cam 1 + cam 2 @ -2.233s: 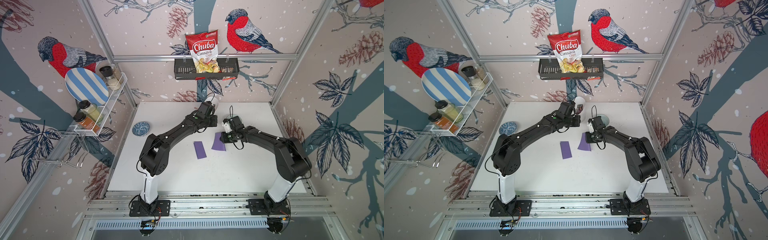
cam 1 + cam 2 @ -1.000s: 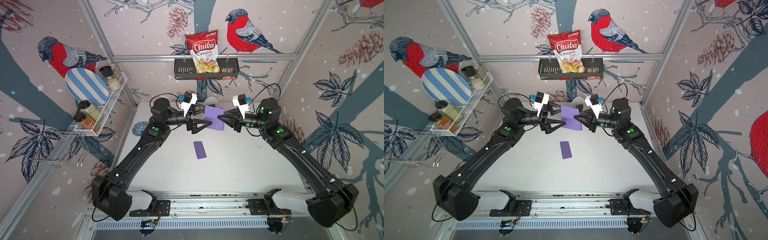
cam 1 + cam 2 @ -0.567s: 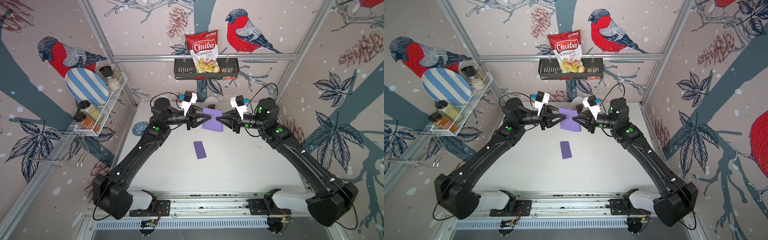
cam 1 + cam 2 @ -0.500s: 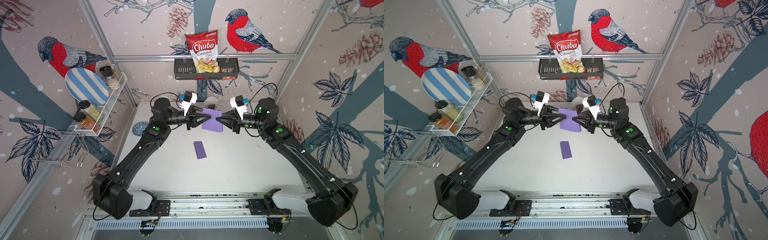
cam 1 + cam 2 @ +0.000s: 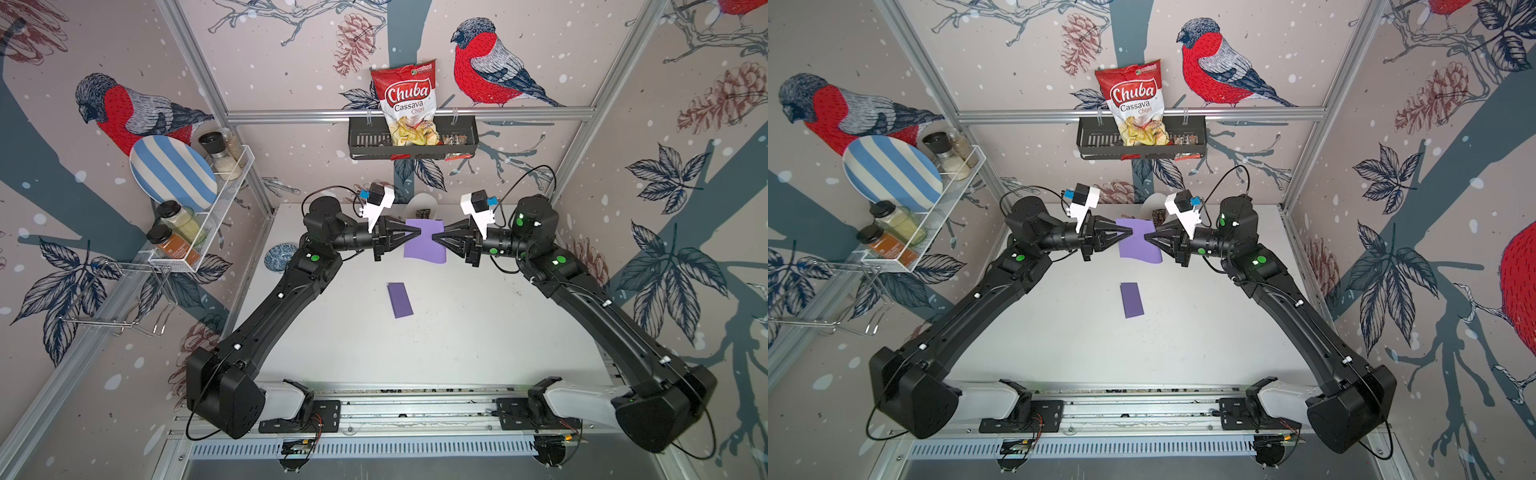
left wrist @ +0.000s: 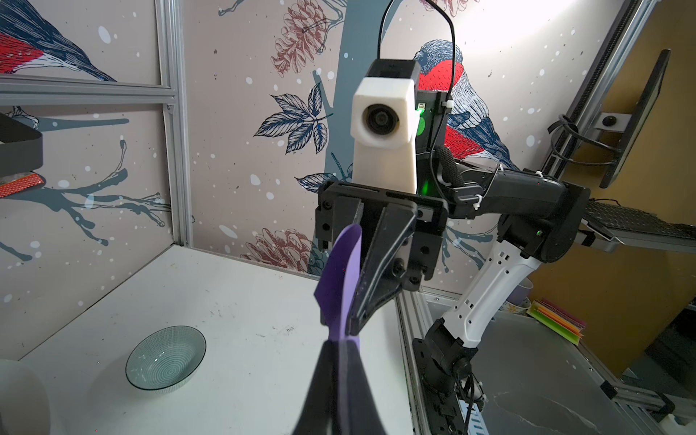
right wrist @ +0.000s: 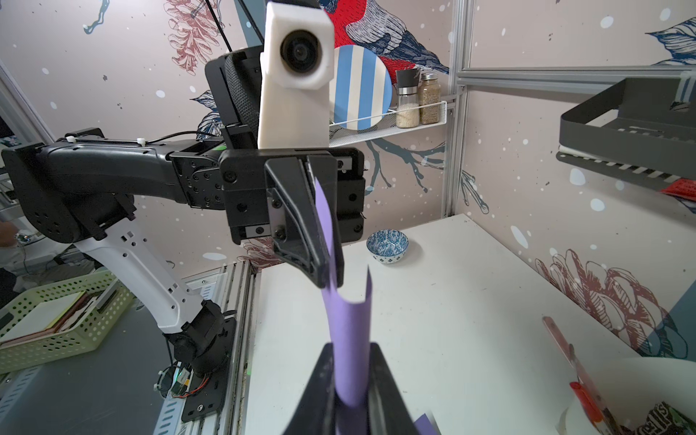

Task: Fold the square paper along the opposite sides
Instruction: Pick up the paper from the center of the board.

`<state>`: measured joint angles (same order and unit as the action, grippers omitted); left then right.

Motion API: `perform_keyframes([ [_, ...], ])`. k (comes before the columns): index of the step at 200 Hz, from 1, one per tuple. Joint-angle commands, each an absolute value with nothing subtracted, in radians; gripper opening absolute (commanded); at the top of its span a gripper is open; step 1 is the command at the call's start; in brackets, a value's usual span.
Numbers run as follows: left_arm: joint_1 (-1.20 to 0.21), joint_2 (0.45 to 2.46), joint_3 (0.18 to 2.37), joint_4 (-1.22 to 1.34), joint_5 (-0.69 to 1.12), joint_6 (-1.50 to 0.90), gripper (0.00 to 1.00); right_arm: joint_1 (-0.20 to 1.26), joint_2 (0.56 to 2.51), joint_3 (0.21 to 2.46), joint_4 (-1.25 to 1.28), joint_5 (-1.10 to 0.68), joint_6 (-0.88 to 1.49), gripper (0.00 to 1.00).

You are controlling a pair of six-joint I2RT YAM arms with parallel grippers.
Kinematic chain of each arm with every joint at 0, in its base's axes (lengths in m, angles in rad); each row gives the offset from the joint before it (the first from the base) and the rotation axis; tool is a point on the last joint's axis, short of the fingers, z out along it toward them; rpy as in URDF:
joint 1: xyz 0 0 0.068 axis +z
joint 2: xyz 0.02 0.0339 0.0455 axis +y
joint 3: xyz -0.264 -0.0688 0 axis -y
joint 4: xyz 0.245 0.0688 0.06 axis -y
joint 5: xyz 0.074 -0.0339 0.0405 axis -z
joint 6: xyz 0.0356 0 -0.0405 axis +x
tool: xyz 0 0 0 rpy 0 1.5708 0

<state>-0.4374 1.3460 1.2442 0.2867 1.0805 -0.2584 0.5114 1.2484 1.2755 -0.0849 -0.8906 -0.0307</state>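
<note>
A purple square paper point(image 5: 424, 245) point(image 5: 1139, 245) hangs in the air over the back of the white table point(image 5: 478, 332), slightly curled. My left gripper point(image 5: 417, 234) point(image 5: 1130, 233) is shut on its left edge, and my right gripper point(image 5: 434, 237) point(image 5: 1146, 238) is shut on the opposite edge. Both arms point at each other, tips close together. In the left wrist view the paper point(image 6: 341, 286) rises edge-on from my left gripper point(image 6: 341, 341). In the right wrist view the paper point(image 7: 348, 331) curves up out of my right gripper point(image 7: 350, 344).
A folded purple strip point(image 5: 400, 300) point(image 5: 1132, 300) lies flat mid-table. A blue patterned bowl point(image 5: 280, 256) point(image 7: 388, 246) sits at the back left, a clear bowl point(image 6: 165, 363) under the right arm, a white cup point(image 5: 422, 205) at the back. A wire shelf point(image 5: 199, 216) lines the left wall.
The left gripper, open beside the paper a second ago, has closed on its left edge. Both arms have drawn slightly closer, so the paper bows. The right grip is unchanged.
</note>
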Motion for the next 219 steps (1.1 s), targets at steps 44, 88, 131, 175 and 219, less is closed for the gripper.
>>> perform_keyframes([
  [44,-0.433,1.324,1.234,0.341,1.059,-0.265,0.0,0.512,1.249,1.276,-0.074,-0.871,-0.041,0.33],
  [88,-0.433,1.295,1.224,0.339,1.054,-0.272,0.0,0.505,1.237,1.233,-0.031,-0.523,0.038,0.63],
  [131,-0.433,1.267,1.204,0.354,1.063,-0.289,0.0,0.369,1.238,1.175,0.015,-0.461,0.15,0.64],
  [175,-0.433,1.277,1.191,0.412,1.096,-0.336,0.0,0.319,1.249,1.173,0.03,-0.657,0.121,0.63],
  [219,-0.433,1.292,1.191,0.427,1.1,-0.346,0.0,0.34,1.269,1.157,0.094,-0.895,0.105,0.62],
])
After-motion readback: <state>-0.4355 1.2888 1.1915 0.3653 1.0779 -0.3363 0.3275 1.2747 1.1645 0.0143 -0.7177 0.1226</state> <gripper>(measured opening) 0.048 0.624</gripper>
